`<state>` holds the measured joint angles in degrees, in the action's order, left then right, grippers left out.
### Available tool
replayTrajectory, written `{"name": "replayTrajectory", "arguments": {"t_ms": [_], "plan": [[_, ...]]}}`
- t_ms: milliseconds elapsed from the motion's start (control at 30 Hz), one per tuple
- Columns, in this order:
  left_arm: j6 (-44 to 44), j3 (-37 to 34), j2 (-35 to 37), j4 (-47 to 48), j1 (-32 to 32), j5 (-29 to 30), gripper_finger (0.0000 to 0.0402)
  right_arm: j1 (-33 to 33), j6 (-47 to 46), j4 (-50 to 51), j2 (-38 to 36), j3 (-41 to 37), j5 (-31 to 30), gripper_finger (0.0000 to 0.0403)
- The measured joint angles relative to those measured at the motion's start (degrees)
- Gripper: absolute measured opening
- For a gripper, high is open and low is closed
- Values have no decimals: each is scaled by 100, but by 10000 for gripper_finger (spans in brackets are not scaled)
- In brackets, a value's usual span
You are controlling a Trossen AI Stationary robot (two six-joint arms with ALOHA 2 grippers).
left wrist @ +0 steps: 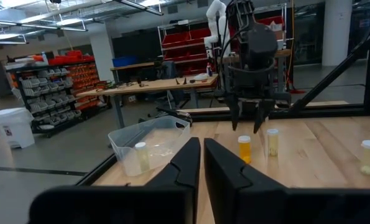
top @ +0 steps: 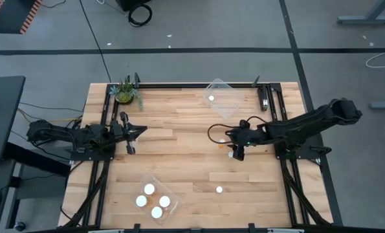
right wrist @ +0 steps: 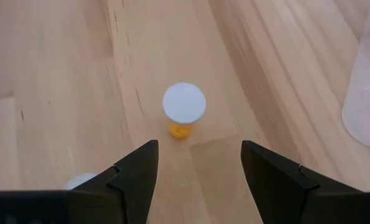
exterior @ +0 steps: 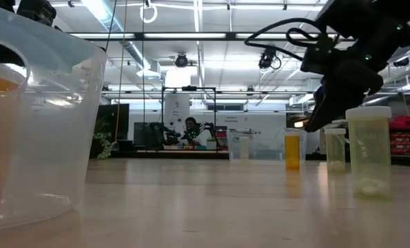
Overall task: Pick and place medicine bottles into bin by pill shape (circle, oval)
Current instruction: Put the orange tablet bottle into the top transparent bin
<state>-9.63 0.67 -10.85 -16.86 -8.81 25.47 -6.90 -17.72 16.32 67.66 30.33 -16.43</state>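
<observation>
4 medicine bottles (top: 153, 200) sit in the bin (top: 173, 191) near the worktop's front-left corner, 1 bottle in the far bin (top: 223, 98), 3 loose ones remaining; the right gripper (top: 234, 151), jaws spread empty, hovers above one (right wrist: 183, 111) mid-worktop, while the left gripper (top: 129, 133) waits clenched at the left edge.

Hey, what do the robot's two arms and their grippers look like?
Both arms are black, jointed and slender. The right arm carries looping black cables and a small green light near its wrist. The left gripper and the right gripper each have two matte black, wedge-shaped fingers.
</observation>
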Motion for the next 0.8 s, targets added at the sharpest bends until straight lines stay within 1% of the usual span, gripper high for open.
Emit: {"name": "replayTrajectory", "arguments": {"t_ms": [200,300,533,800], "plan": [[0,2,1,0,1,-1,25,16,125,511,414,533,65,237],[0,1,1,0,1,0,31,111,115,727,584,741,283,237],[0,2,2,0,1,-2,38,404,127,963,1001,1023,694,237],[0,2,0,-2,1,0,28,470,184,1245,1462,1373,807,237]]}}
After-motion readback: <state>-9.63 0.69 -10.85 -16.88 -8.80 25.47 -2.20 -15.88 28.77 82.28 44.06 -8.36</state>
